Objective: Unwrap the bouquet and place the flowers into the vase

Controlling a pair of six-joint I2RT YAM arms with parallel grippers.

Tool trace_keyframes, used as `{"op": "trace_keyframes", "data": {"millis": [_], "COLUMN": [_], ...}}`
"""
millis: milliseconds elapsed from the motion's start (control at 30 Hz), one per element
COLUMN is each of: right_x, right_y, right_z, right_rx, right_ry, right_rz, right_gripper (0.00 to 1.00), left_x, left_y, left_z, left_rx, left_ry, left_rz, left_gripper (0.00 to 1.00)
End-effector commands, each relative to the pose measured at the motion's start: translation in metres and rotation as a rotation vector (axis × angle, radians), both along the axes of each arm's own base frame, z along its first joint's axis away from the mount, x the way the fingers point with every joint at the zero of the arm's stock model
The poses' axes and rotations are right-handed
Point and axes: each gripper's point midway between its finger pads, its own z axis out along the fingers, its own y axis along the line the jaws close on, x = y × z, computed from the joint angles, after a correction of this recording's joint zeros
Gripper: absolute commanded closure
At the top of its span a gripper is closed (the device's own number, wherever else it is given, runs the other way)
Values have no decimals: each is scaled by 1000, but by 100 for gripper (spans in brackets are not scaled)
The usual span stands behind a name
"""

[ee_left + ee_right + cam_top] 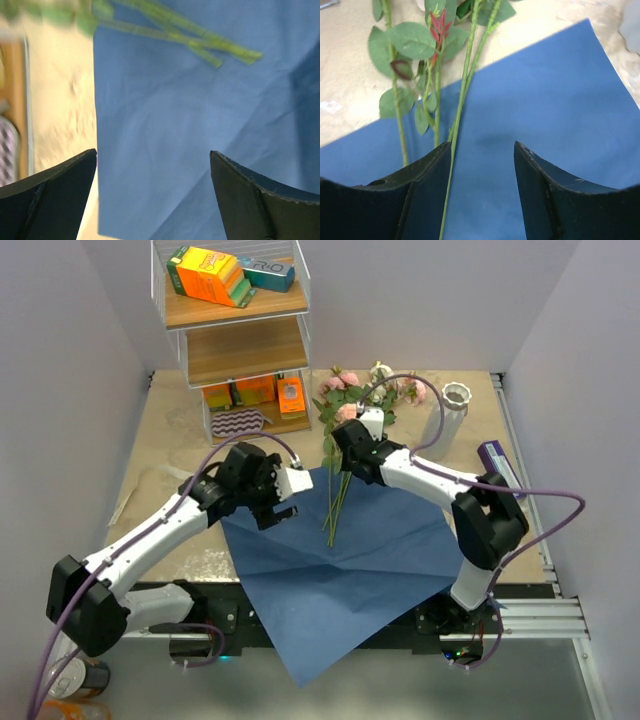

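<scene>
We judge the unwrapping done: the blue paper (340,570) lies spread flat on the table (180,440). The flowers (345,405) lie loose, with their stems (462,95) on the paper and their blooms beyond its far edge. None is in the vase (447,420), which stands well apart at the right rear. Our left pincer (152,160) hangs wide open over the paper's left edge. The right pincer (482,147) stands parted above the stems, apparently gripping nothing.

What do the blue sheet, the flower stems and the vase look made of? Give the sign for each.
Blue sheet: paper, matte; it keeps sharp crease lines and lies flat.
Flower stems: probably plastic, so artificial; evenly coloured green with a slight gloss.
Vase: white, ribbed, smooth; ceramic or plastic, and the view cannot settle which.
</scene>
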Motion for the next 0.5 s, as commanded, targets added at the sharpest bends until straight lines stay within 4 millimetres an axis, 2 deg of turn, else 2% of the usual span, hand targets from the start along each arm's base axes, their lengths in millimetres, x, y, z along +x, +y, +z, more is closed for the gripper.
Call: {"op": "trace_keyframes", "data": {"millis": [0, 67, 100, 167, 233, 300, 433, 467], "right_x": [-27, -43, -44, -46, -31, -14, 14, 19], "right_y": [-10, -4, 3, -1, 2, 1, 7, 4], "right_z": [39, 31, 28, 13, 6, 9, 8, -2], "right_rx": [27, 44, 73, 54, 27, 10, -8, -22], "right_ry": [-90, -68, -71, -58, -66, -101, -137, -126], "right_rz": [-119, -107, -89, -93, -94, -118, -149, -162], "right_gripper": [43, 43, 43, 43, 43, 48, 64, 66], "left_x": [20, 20, 15, 13, 10, 10, 10, 6], "left_y": [28, 37, 41, 42, 44, 51, 64, 70], "left_z": [-23, -37, -50, -58, -73, -89, -114, -122], "left_rx": [-22, 12, 29, 36, 50, 83, 152, 175], "left_ry": [68, 79, 97, 95, 98, 91, 95, 96], "left_rz": [112, 104, 99, 83, 73, 81, 104, 110], "left_gripper": [1, 1, 0, 0, 0, 1, 0, 0]}}
